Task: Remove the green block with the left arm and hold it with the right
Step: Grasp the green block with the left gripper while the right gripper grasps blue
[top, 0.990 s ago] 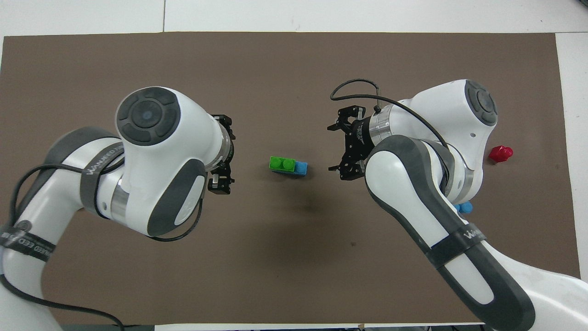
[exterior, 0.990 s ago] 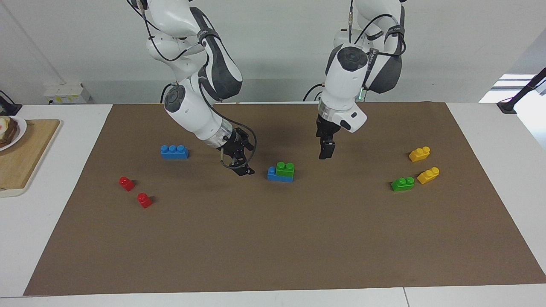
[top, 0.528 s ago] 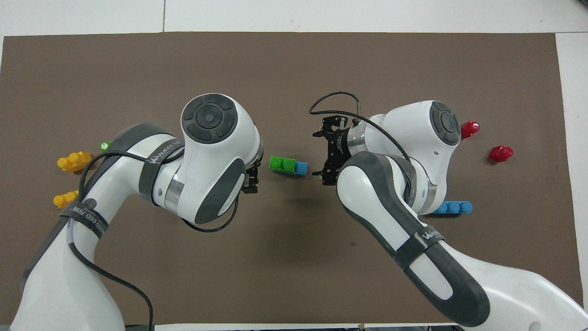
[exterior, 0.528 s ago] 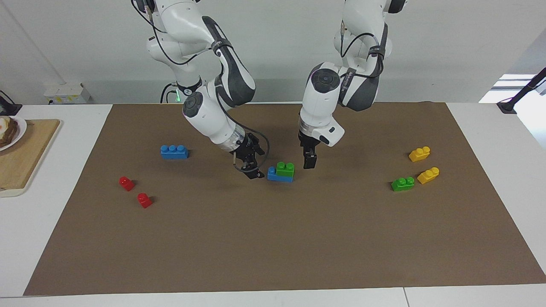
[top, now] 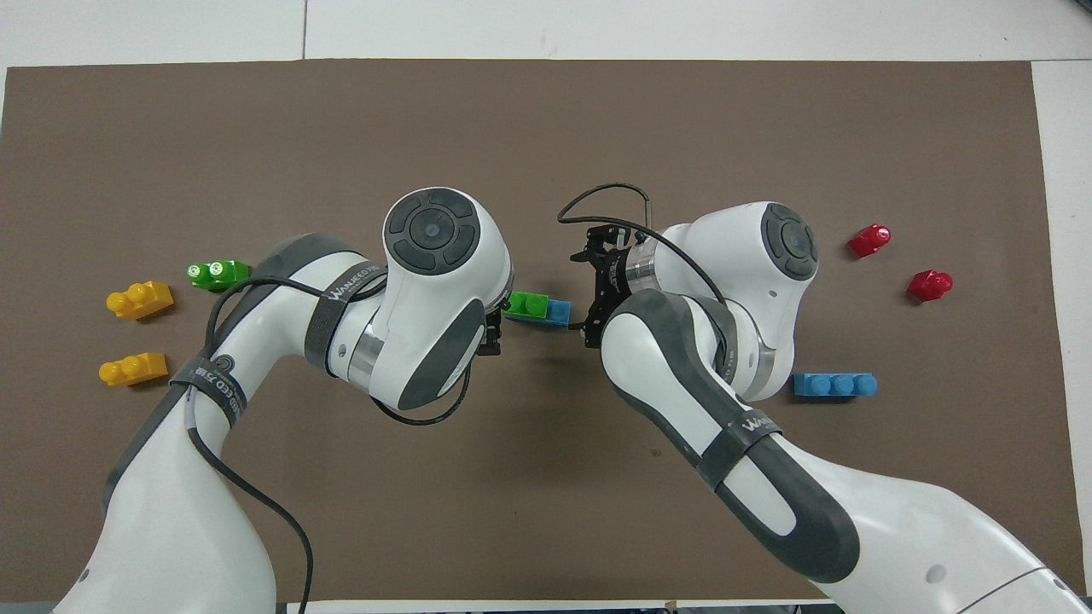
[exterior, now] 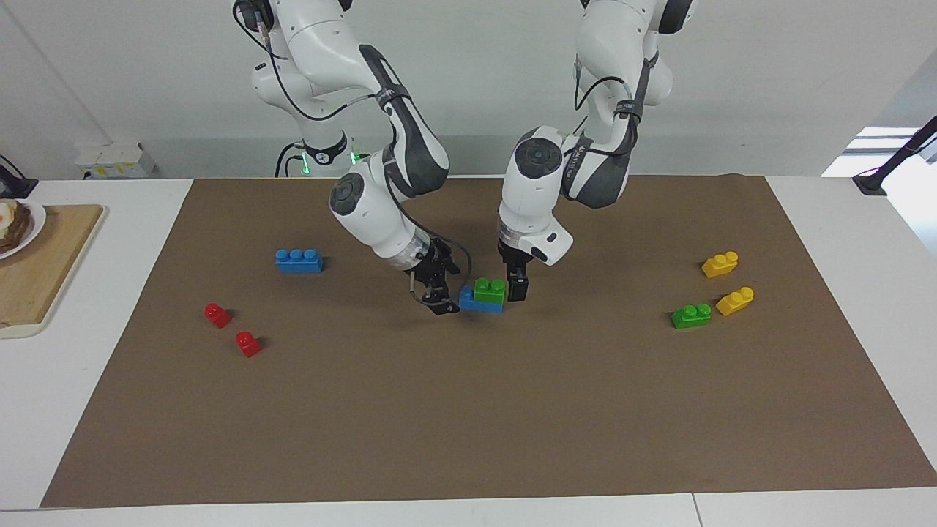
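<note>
The green block (exterior: 489,289) sits stacked on a blue brick (exterior: 471,301) in the middle of the brown mat; it also shows in the overhead view (top: 525,303). My left gripper (exterior: 517,287) is low and close beside the green block, on the side toward the left arm's end, open, touching nothing that I can see. From above its wrist hides most of it. My right gripper (exterior: 438,297) is open and empty, low beside the blue brick's bare end (top: 560,311), on the side toward the right arm's end. Its fingers spread wide in the overhead view (top: 589,290).
A second green brick (exterior: 691,315) and two yellow bricks (exterior: 719,264) (exterior: 735,301) lie toward the left arm's end. A blue three-stud brick (exterior: 299,260) and two red pieces (exterior: 217,315) (exterior: 247,343) lie toward the right arm's end. A wooden board (exterior: 44,271) lies off the mat there.
Both grippers have closed in on the stacked bricks from either end and come lower. The bricks have not moved.
</note>
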